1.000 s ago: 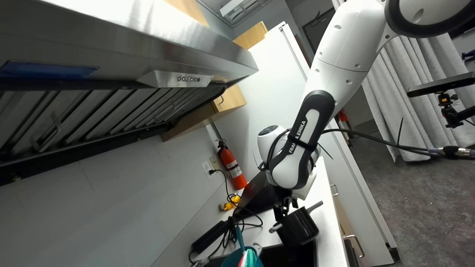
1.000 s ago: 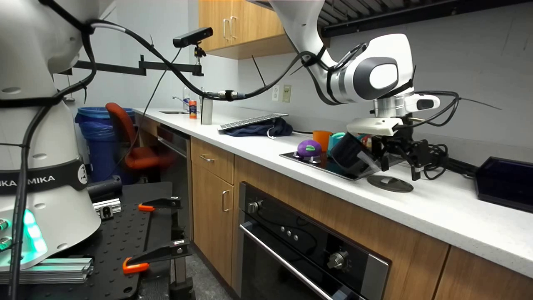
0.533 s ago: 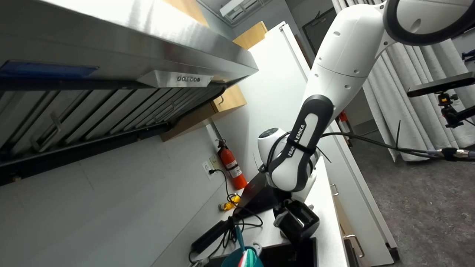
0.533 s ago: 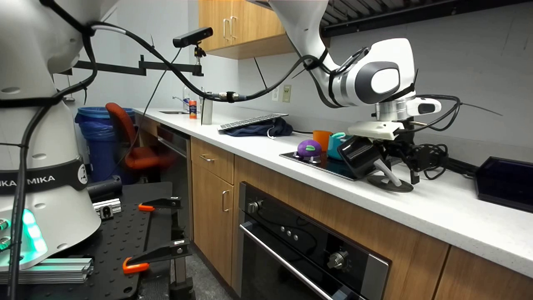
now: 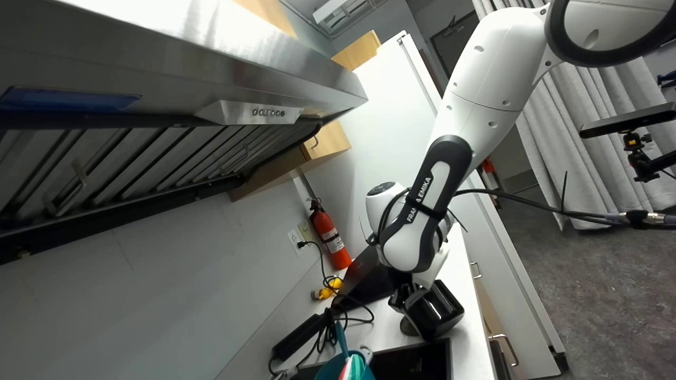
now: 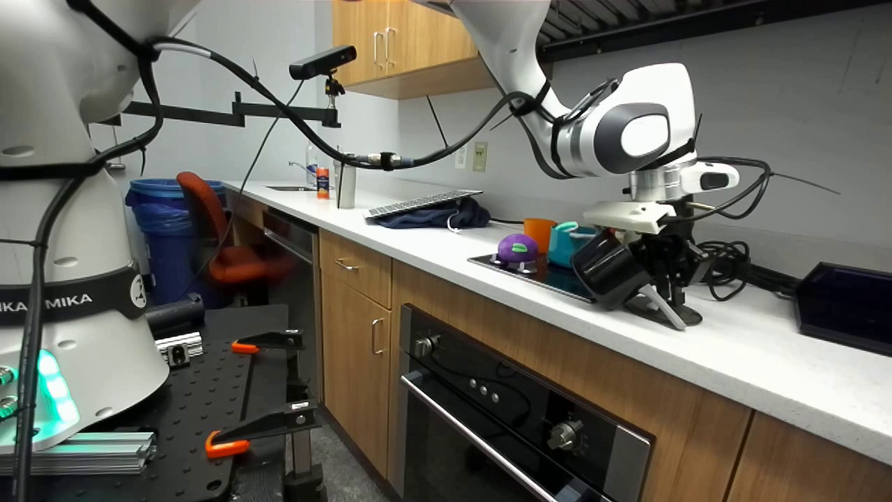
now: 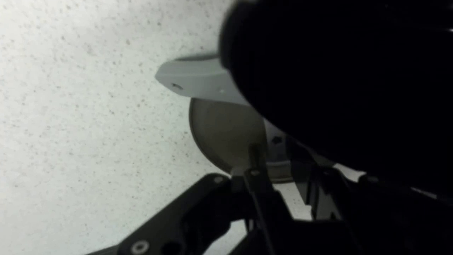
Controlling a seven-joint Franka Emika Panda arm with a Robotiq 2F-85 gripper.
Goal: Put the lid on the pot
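On the counter lies the lid [image 6: 691, 316], a flat grey disc that also shows in the wrist view [image 7: 226, 131]. Its upright grey handle stands between the fingers of my gripper [image 7: 277, 151], which look shut on it. In an exterior view the gripper [image 6: 671, 289] points down at a tilt over the lid. Right beside it the black pot [image 6: 606, 268] is steeply tilted, close against the gripper; what supports it cannot be made out. The pot [image 7: 336, 71] fills the right of the wrist view and hides part of the lid. One grey pot handle [image 7: 201, 78] crosses above the lid's edge.
A black cooktop [image 6: 557, 279] carries a purple toy [image 6: 518, 248] and a teal pot [image 6: 562, 244], with an orange cup [image 6: 539, 232] behind. Loose cables [image 6: 725, 275] lie by the wall. A dark box [image 6: 850, 310] stands at the counter's right.
The gripper has come down slightly and its jaws have drawn together around the lid's handle. The tilted pot has swung lower, its grey handle dipping towards the lid. The lid has shifted a little.
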